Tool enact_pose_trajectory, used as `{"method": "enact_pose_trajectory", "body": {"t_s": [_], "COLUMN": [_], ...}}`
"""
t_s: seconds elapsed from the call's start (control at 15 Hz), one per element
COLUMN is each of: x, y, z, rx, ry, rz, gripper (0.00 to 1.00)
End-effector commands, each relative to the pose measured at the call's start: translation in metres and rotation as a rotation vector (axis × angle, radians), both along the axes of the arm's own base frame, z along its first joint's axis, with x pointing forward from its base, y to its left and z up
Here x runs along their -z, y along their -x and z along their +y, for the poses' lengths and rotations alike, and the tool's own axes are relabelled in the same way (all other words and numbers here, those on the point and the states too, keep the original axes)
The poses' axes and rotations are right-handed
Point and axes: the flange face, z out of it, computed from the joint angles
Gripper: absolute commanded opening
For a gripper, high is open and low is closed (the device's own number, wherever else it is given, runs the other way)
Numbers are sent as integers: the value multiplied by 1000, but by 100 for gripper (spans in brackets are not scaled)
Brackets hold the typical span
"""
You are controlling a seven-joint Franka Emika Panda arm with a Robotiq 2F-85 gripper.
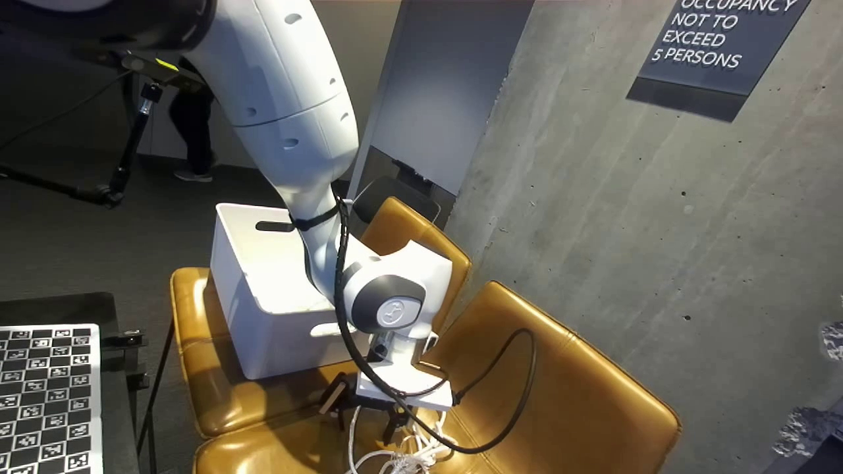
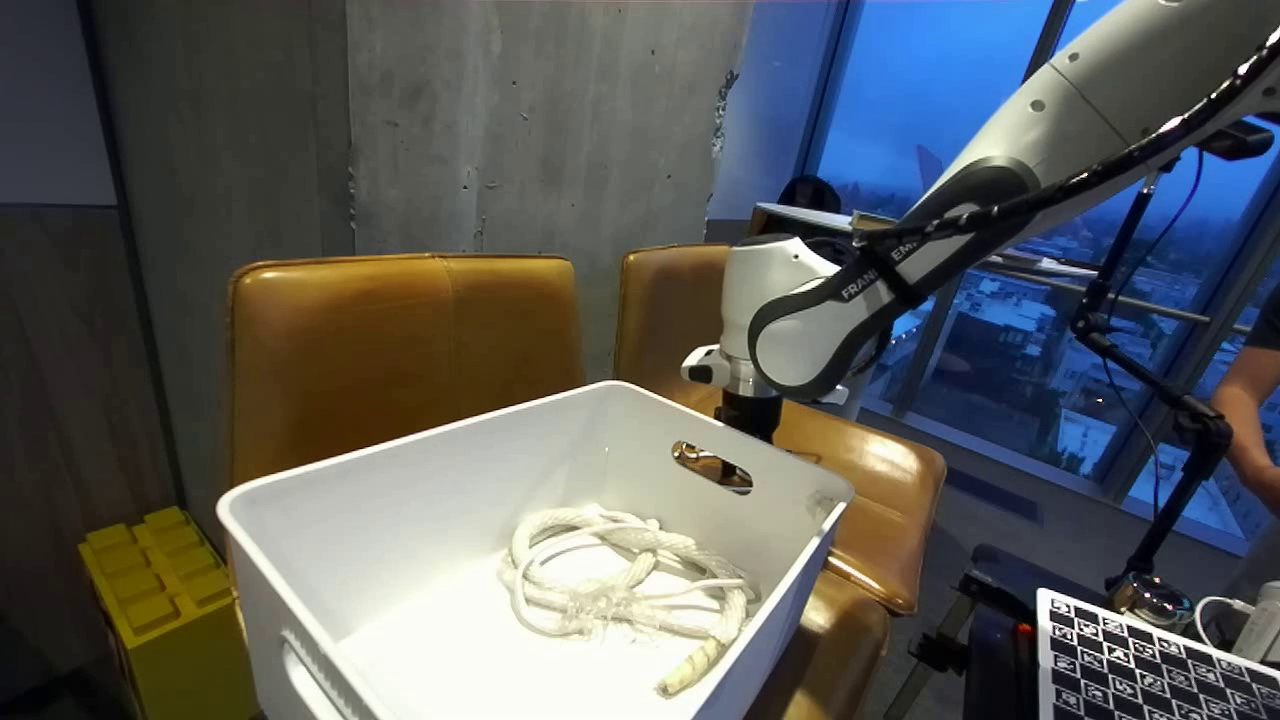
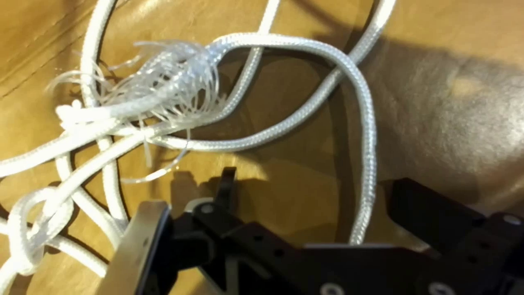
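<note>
Fingers wide apart above white braided cord;
an off-centre close might miss it; its knot or frayed fibres could snag, dragging the rest.

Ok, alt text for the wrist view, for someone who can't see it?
White rope lies tangled on a brown seat by the open gripper, one strand showing in the gap between its fingers. Wispy fibres stick out at upper left.
</note>
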Motion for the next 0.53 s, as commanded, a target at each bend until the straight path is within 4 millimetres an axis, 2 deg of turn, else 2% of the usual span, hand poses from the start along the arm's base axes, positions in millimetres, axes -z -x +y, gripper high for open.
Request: {"method": "enact_pose_trajectory", "body": {"t_s": [0.0,0.47], "x": [10,-9], "y": [8,21], "z": [-3,-20], "rx": [-19,-37], "ry": [22,78], "rz": [-18,-62], "gripper": [62,10]}}
